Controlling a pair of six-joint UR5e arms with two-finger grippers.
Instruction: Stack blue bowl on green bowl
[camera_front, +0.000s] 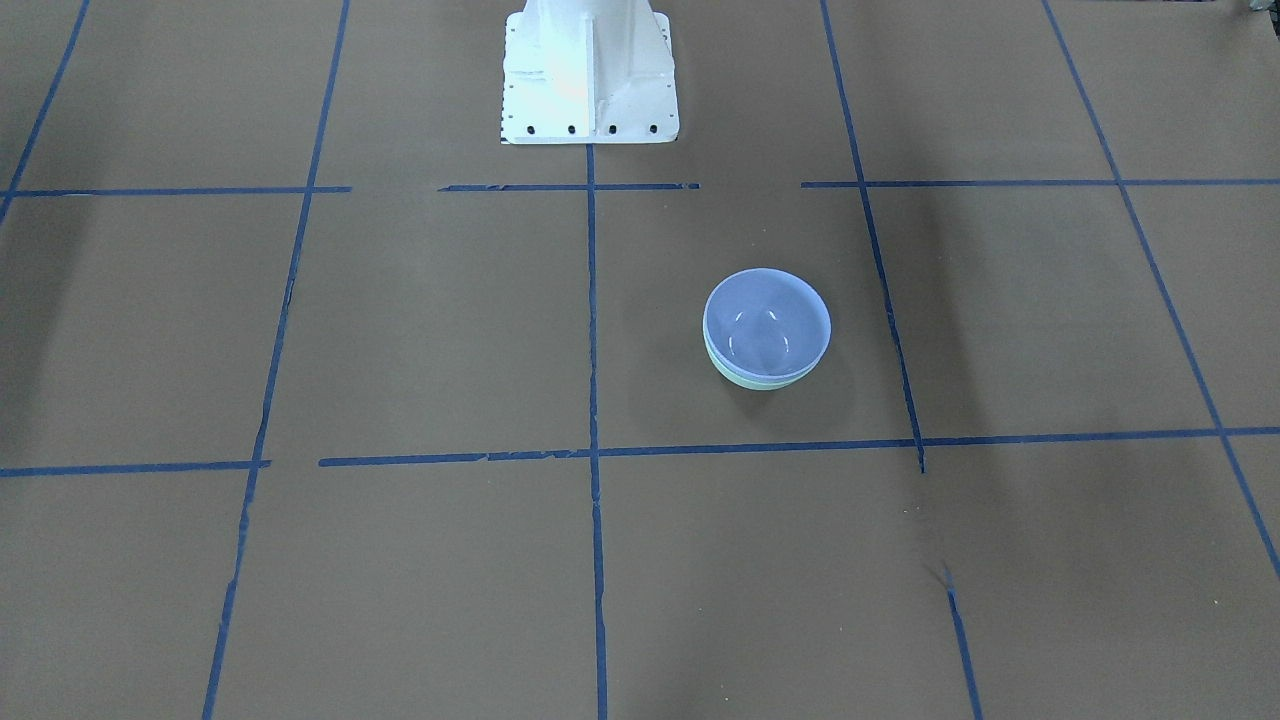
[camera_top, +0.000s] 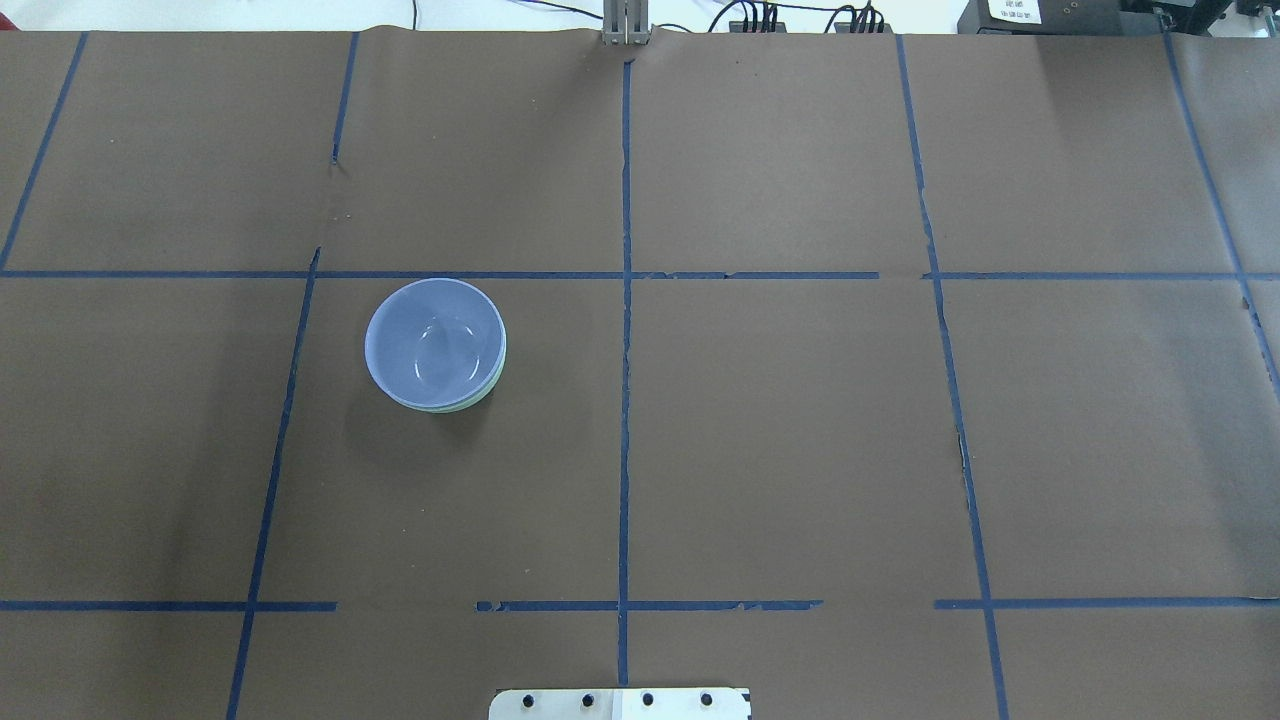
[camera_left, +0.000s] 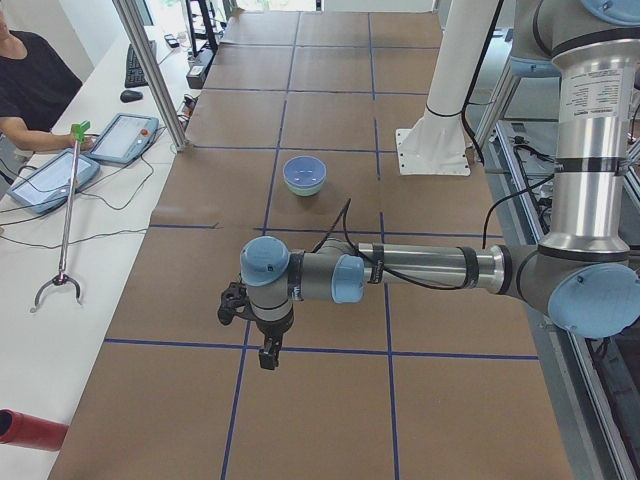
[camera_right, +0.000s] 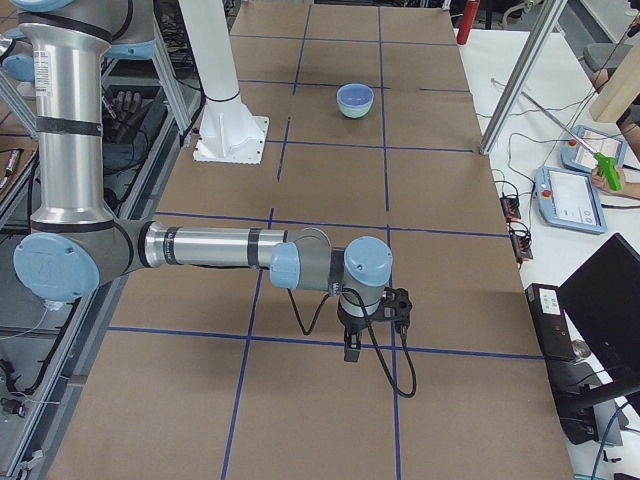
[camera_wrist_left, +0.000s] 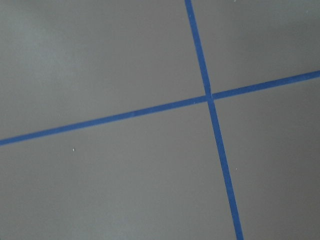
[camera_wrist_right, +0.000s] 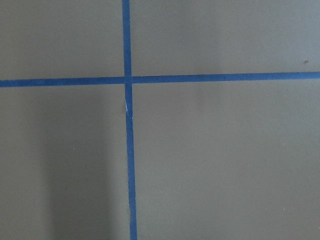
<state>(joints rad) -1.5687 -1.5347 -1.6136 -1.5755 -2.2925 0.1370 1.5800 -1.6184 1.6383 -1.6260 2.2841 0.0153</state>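
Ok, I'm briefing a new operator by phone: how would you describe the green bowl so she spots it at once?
From the white robot base, look forward and to the robot's left of the centre tape line: two nested bowls sit there. The green bowl is the lower one, just a mint sliver under the periwinkle blue bowl.

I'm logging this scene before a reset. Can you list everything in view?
blue bowl: one, periwinkle, nested in the green bowl, on the robot's left half of the table.
green bowl: one, mint, under the blue bowl, only a sliver showing.
table: one, brown paper cover.
tape lines: several, blue, gridding the table.
pendants: two, grey, on the side bench.
reacher tool: one, green handle, same bench.
operator: one, black shirt, at that bench.
pedestal: one, white, robot's edge.
left gripper: black, over bare table; state unclear.
right gripper: black, likewise.
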